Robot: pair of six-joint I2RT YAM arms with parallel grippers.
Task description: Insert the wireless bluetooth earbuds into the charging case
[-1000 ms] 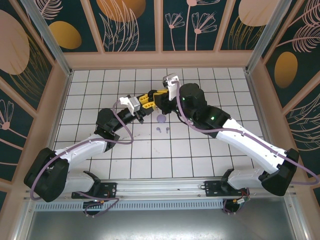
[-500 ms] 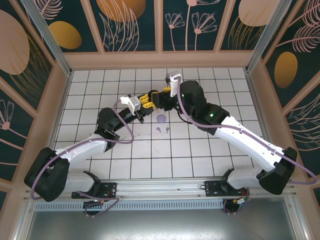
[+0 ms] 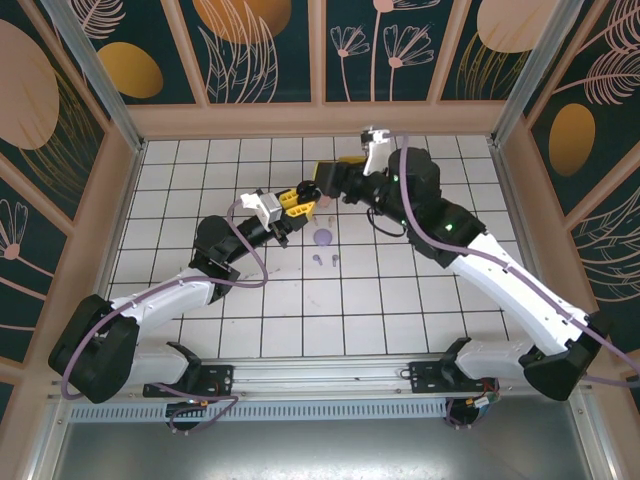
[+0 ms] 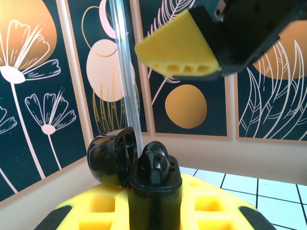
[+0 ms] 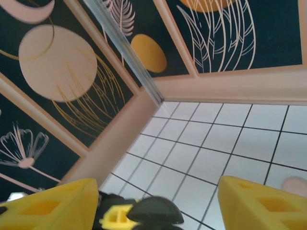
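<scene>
L gripper (image 4: 154, 203): jaws nearly closed, clamped on the black case (image 4: 153, 191), which is held up off the table (image 3: 200, 200) w/ its lid (image 4: 112, 155) flipped open to one side. A rounded black piece (image 4: 154, 160) sits in the top of the case, prob. a black earbud seated in its slot. Can't tell if both buds are in.

R gripper (image 5: 157, 184): jaws stand wide apart, nothing between them. It hangs just above the open case. In the L wrist view one of its yellow fingers is right over the lid.

Further out, on the tiles on the near side of both grippers, lies the lilac case (image 3: 323, 237). Close beside it, not touching, are two lilac earbuds (image 3: 318, 260), loose on the table. A pale pink round thing (image 5: 295, 186) lies on a tile nearby, too small to say what it is.

Progress, as a judgement:
- Black set is loaded or nearly so; lid not yet shut.
- Lilac pair is not yet in its case.
- Pink set: can't tell.
- So approx. a third done at best.
</scene>
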